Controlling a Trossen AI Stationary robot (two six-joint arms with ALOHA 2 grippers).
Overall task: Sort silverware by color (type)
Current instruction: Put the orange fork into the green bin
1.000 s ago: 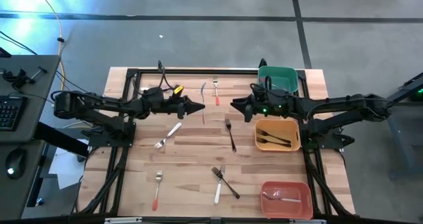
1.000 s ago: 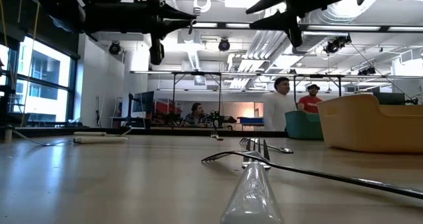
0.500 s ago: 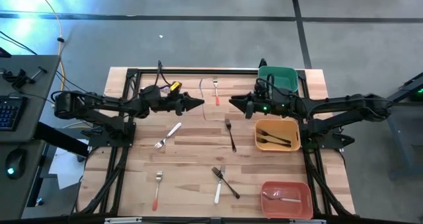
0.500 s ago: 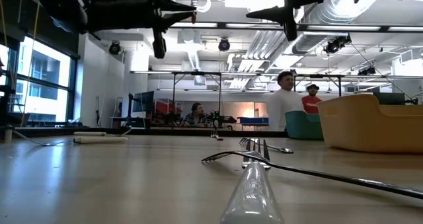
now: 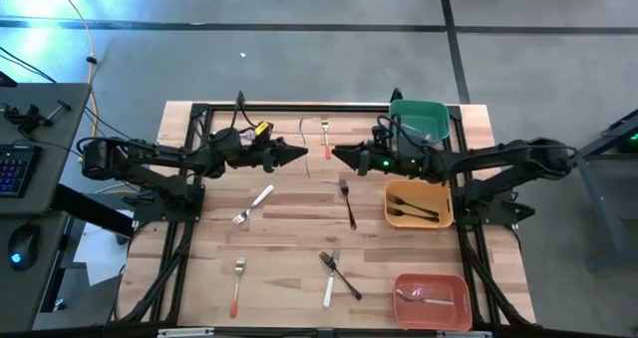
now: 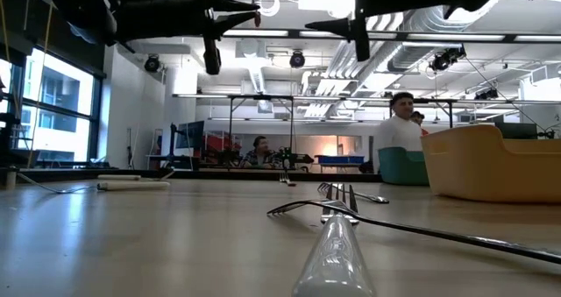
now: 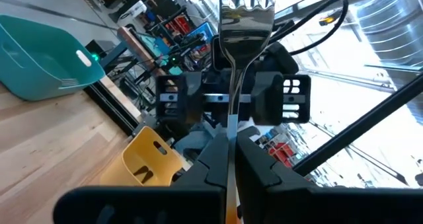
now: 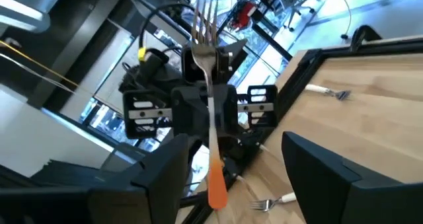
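Note:
My left gripper (image 5: 302, 155) hovers over the far middle of the table, shut on a fork (image 8: 208, 85) with a shiny head and a red-orange handle (image 8: 217, 183). My right gripper (image 5: 335, 156) faces it from the table's right, a short gap away and open. In the right wrist view its two fingers (image 8: 162, 178) stand wide on either side of the fork, without touching it. Both grippers are high above the table in the low view, the left (image 6: 250, 17) and the right (image 6: 316, 25). Other silverware lies flat on the table. My left gripper pinches the fork between its two fingers on the pale upper part of the handle, between the head (image 7: 243, 9) and the red-orange end. The fingers come level from the table's left and lie across the fork. The fork is lifted clear of the table.
On the table lie a red-handled fork (image 5: 326, 139), a black fork (image 5: 347, 203), a white-handled one (image 5: 254, 203), a red-orange one (image 5: 237, 288) and a crossed white and black pair (image 5: 334, 276). On the right stand a green bin (image 5: 419, 119), a yellow bin (image 5: 444, 190) and a red bin (image 5: 459, 283).
My right gripper has moved toward the table's left, closing the gap to the fork in my left gripper. My left gripper shifted slightly toward the far edge, still holding the fork, then stayed put.

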